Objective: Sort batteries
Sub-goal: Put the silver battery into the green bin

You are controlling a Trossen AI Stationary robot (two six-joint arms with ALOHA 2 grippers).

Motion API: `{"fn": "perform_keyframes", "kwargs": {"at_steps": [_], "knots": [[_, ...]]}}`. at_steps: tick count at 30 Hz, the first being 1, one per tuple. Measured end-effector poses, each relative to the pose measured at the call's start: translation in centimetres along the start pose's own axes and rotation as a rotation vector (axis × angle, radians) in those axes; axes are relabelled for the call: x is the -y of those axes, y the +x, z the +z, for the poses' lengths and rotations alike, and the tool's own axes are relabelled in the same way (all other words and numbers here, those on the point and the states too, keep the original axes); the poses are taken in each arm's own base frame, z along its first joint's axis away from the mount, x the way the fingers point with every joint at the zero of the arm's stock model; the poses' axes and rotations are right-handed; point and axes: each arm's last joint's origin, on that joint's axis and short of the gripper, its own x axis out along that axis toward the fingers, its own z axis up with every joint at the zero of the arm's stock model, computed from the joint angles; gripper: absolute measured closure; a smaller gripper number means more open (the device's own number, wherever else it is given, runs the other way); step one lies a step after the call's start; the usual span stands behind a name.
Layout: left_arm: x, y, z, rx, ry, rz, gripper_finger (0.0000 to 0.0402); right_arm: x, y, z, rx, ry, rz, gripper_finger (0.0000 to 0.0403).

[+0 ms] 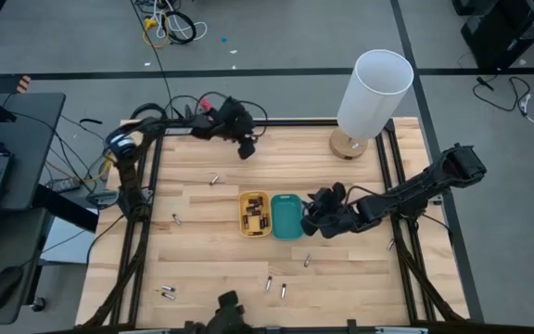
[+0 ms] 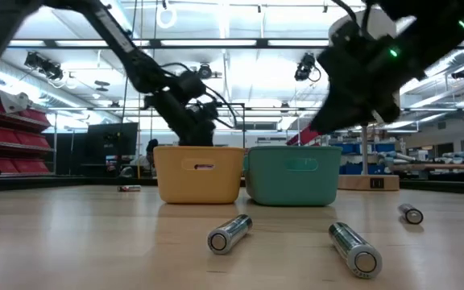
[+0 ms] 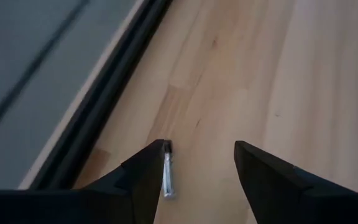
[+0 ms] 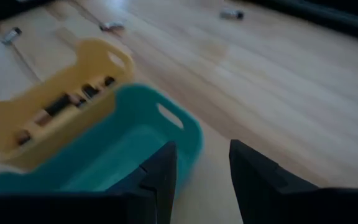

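Right gripper (image 1: 317, 215), fingers spread and empty beside the teal tray (image 1: 286, 216); left gripper (image 3: 199, 163) spread over one of the batteries (image 3: 167, 175) scattered on the table (image 1: 202, 250), a cell likely to roll if nudged.

yellow tray (image 1: 254, 214) | teal tray (image 1: 286, 216) | silvery batteries (image 2: 229, 234) | white lamp shade (image 1: 375, 95)

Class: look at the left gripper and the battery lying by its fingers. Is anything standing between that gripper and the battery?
Nothing visible does. In the left wrist view the left gripper is open over bare wooden table, and the battery lies just beside the inner edge of one finger, with no other object between them.
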Motion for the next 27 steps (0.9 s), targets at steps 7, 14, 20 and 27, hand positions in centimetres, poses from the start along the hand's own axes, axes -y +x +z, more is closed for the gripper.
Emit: {"fn": "perform_keyframes", "kwargs": {"at_steps": [7,14,20,27], "knots": [[-2.2,2.1,1.5,-0.145,-0.024,-0.023,0.0198,1.5,-0.1,-2.5,-0.018,0.054,0.006,0.027],[-3.2,3.9,0.7,-0.259,-0.018,-0.052,0.0198,2.4,-0.2,-3.1,-0.007,0.079,0.018,0.0271],[-3.1,4.3,-0.1,-0.304,0.004,-0.068,0.0199,2.3,-0.2,-2.9,0.006,0.06,0.024,0.0272],[-3.2,4.4,-0.2,-0.316,0.006,-0.038,0.0255,2.3,0.0,-2.6,0.017,0.059,0.023,0.0282]]}}
